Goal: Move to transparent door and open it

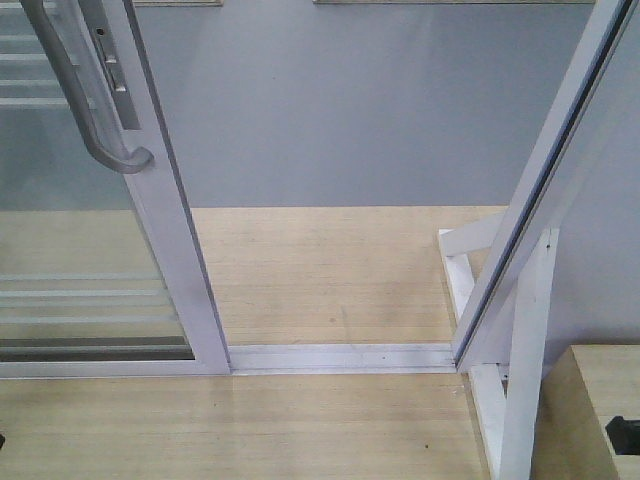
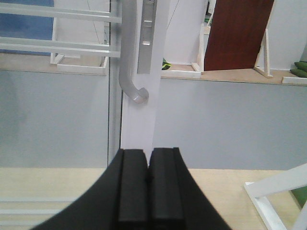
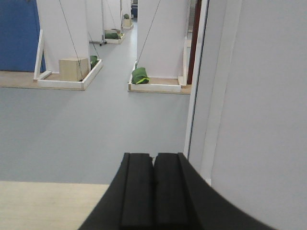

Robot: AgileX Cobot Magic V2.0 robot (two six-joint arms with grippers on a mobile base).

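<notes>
Left gripper (image 2: 147, 184) pressed together, facing transparent door (image 2: 139, 96) and its grey handle (image 2: 129, 72); right gripper (image 3: 153, 189) likewise together, empty; front view alone showing floor track (image 1: 340, 357)

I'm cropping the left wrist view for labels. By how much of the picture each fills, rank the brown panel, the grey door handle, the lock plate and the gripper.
1. left gripper, inflated by nearness
2. brown panel
3. grey door handle
4. lock plate, close to the handle; that order is unsure.
</notes>
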